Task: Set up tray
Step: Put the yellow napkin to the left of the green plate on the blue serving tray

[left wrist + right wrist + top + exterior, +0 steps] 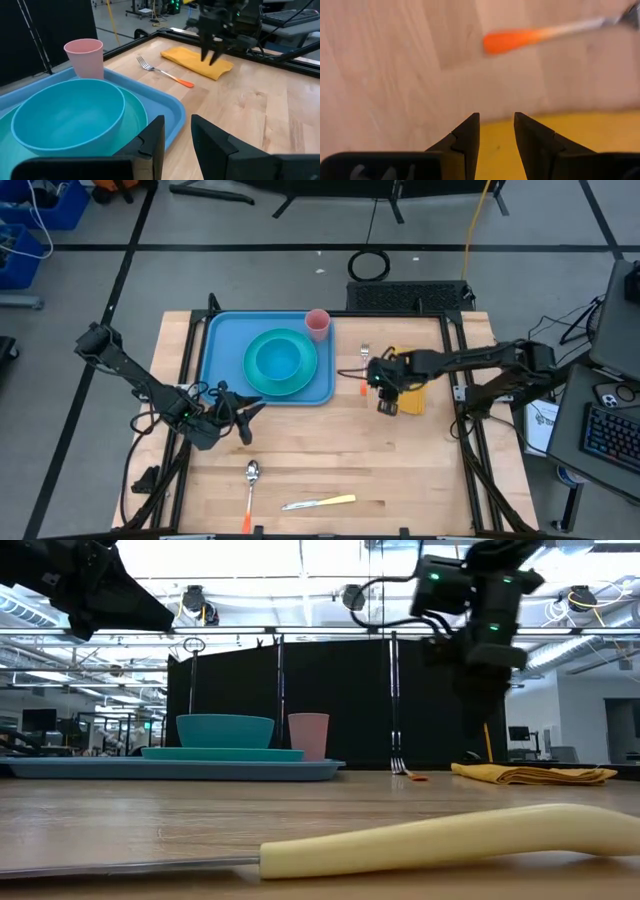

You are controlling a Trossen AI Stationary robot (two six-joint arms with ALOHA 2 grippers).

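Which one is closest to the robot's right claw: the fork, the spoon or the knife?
The fork. It lies right beside the right gripper, next to the yellow napkin. The spoon and the yellow-handled knife lie far off at the table's front edge.

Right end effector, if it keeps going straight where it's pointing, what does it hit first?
Probably the yellow napkin directly beneath the right end effector. It points down at the table, fingers slightly apart above the cloth's edge; the orange-handled fork lies just past it.

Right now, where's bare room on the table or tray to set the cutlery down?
Bare wood lies between the tray and the spoon and knife, running right below the yellow napkin.

On the tray, only the strip left of the plate is bare.

It is crowded between tray and napkin: fork and right gripper.
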